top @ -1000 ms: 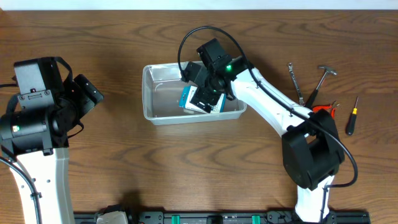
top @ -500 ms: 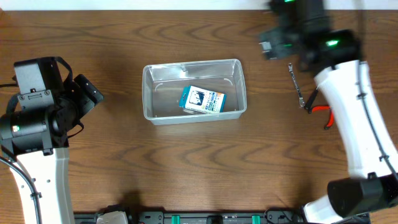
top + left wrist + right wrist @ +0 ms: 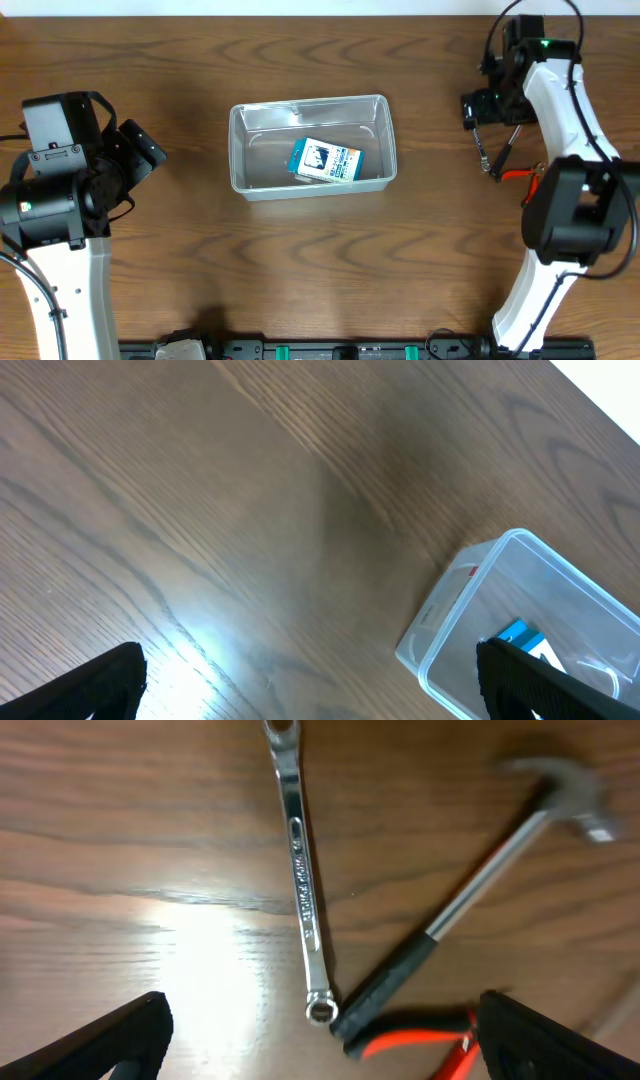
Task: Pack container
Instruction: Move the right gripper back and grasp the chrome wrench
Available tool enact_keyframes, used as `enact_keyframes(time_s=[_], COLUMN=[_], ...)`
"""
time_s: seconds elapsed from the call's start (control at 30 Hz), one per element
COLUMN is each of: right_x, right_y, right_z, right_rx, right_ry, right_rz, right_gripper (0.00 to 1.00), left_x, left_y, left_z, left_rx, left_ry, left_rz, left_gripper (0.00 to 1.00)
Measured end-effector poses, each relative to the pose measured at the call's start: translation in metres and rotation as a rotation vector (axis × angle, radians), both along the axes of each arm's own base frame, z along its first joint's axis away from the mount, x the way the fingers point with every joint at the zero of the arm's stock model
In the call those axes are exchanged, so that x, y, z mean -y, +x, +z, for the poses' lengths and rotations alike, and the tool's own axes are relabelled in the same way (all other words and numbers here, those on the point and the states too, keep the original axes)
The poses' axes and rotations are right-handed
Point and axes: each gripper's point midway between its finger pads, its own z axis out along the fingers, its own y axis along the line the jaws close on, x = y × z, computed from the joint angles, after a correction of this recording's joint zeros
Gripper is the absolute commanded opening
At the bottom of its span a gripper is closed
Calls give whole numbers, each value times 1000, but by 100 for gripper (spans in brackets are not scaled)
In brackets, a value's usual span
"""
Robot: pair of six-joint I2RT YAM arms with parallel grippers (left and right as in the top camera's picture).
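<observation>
Now the wide-open, empty right gripper (image 3: 320, 1038) hangs over the wrench (image 3: 483, 148), upper right; next, drop and pinch it.

The right gripper (image 3: 318, 1025), jaws spread wide, is hovering over the wrench (image 3: 300, 870). The hammer (image 3: 470, 910) and red pliers (image 3: 415, 1020) are crowding the wrench's lower end, while bare desk (image 3: 130, 840) is lying open on its other side. A box (image 3: 326, 160) is taking up part of the floor of the container (image 3: 236, 150).
</observation>
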Motion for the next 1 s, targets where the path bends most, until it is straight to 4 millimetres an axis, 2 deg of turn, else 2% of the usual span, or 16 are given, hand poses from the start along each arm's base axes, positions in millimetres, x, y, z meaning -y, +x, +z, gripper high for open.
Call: enact_keyframes(time_s=[0.4, 0.6, 0.9, 1.0], right_x=[-3, 0, 2, 2], right_y=[-18, -24, -32, -33], right_z=[-70, -72, -73, -72], right_rx=[-187, -222, -255, -259], right_ry=[48, 29, 19, 18], right_rz=[91, 92, 69, 64], right_gripper=[99, 99, 82, 72], left_x=[0, 0, 0, 0], left_y=[0, 0, 0, 0], left_z=[0, 0, 0, 0], left_rx=[0, 1, 3, 3], left_ry=[0, -2, -6, -7], left_rz=[0, 3, 10, 12], left_gripper=[98, 98, 98, 98])
